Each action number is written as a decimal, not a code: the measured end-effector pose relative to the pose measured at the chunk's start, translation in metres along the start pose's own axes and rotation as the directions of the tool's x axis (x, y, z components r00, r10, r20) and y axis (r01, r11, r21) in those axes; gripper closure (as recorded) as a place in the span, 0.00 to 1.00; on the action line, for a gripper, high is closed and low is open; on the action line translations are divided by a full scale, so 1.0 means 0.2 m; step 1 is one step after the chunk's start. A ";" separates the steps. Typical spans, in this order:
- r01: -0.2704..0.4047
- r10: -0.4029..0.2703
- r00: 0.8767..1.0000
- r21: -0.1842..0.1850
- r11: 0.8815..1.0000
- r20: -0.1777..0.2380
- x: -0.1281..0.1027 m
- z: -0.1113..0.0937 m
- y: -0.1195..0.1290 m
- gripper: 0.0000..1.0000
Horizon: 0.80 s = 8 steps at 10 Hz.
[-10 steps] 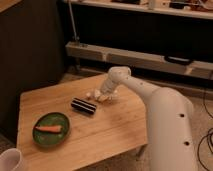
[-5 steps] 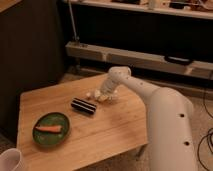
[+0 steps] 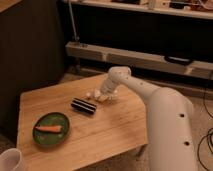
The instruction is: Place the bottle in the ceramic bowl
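The bottle lies on the wooden table, small and pale with a white cap, right under the gripper. The gripper is down at the bottle near the table's far middle, at the end of the white arm reaching in from the right. The ceramic bowl is a shallow dark-green dish at the front left, with an orange carrot-like piece lying in it. The bowl is well left of and nearer than the gripper.
A black ribbed cylinder lies just left of the bottle, between it and the bowl. A white mug-like vessel stands at the bottom left corner. A dark wall and a shelf rail run behind the table.
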State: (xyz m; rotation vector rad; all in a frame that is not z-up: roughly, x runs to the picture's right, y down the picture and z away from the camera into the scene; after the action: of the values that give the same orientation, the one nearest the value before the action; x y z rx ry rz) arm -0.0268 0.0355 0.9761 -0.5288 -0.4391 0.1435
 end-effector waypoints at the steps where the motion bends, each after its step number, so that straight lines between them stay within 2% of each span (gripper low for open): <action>1: 0.000 0.000 1.000 0.000 1.000 0.000 0.00 0.00 0.00 1.00; 5: 0.000 0.000 1.000 -0.010 1.000 -0.010 0.00 -0.03 0.01 1.00; 8: -0.001 0.001 1.000 -0.001 1.000 -0.003 -0.11 -0.24 -0.04 1.00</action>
State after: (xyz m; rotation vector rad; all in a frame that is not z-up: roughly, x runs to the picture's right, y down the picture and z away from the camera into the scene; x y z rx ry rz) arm -0.0255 0.0003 0.9344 -0.5298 -0.4360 0.1431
